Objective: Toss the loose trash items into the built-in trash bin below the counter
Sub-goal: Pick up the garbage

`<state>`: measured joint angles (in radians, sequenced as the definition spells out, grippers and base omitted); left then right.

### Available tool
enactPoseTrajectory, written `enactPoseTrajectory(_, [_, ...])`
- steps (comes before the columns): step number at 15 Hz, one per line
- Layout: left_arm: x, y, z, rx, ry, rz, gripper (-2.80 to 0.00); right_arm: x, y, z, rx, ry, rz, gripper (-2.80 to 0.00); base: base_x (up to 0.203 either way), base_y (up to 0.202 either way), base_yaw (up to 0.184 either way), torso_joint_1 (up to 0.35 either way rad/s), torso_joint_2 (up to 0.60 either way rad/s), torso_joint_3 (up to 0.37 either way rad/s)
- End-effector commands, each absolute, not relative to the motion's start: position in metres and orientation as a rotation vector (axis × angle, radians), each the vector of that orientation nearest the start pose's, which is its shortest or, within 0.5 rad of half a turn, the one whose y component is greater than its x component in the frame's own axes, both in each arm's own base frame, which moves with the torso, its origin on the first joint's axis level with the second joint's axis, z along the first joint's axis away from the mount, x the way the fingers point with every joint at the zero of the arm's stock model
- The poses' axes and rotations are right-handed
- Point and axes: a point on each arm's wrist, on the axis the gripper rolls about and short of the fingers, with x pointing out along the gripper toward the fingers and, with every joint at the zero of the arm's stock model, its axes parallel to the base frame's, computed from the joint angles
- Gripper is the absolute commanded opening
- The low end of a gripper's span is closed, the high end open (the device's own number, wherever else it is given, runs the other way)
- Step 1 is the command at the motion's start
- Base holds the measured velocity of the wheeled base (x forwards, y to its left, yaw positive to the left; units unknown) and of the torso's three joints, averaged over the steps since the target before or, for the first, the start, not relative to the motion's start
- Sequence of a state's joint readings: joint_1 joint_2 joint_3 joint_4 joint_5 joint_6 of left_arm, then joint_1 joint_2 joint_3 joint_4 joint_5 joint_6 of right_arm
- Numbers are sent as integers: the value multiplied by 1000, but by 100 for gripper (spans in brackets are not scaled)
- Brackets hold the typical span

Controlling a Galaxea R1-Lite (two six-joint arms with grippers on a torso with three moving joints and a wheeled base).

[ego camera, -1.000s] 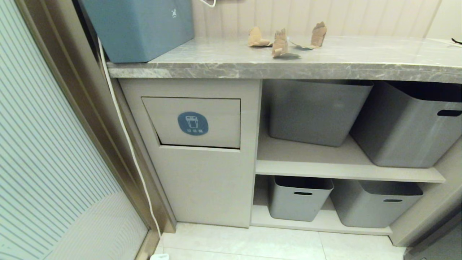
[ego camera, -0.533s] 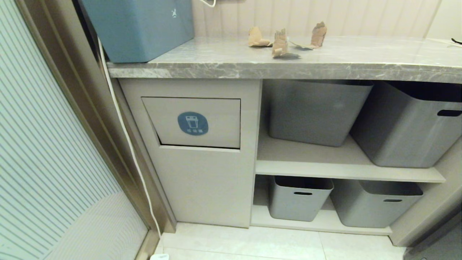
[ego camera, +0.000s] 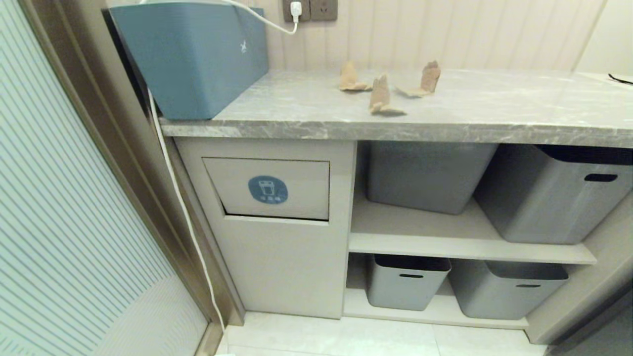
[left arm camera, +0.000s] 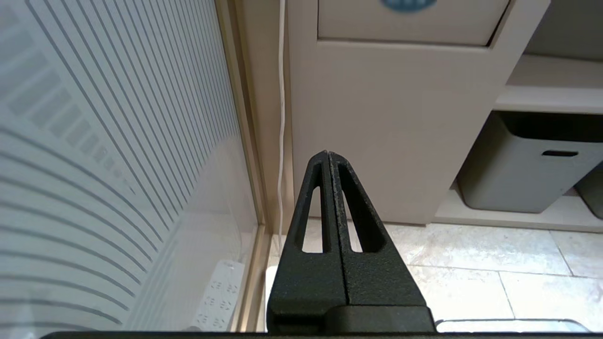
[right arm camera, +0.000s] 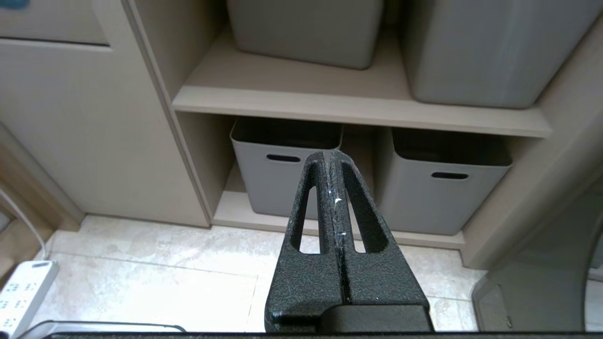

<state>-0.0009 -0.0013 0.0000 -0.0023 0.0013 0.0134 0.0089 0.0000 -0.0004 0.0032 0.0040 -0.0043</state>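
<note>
Both my tools — left tool [left arm camera: 329, 155] and right tool [right arm camera: 330, 155] — are closed and empty, low by the floor; the cardboard scraps [ego camera: 380, 95] lie above on the surface [ego camera: 306, 106], right of the trash bin flap [ego camera: 269, 189].

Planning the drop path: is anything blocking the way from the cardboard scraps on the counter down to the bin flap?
Nothing visible stands in the way. The scraps lie in the open on the counter, clear of the blue box. The bin flap below sits shut with nothing in front of it.
</note>
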Motion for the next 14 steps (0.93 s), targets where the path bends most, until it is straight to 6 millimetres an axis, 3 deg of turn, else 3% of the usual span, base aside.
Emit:
enactPoseTrajectory(1, [-23,0,76,12,-6,2,-280,-23,0,75,-5,2,14,-280,0,0,0,174,-496,-291])
enactPoseTrajectory(14, [-23,0,76,15,-6,2,-280,-23,0,75,-5,2,14,-280,0,0,0,204,-484,-284])
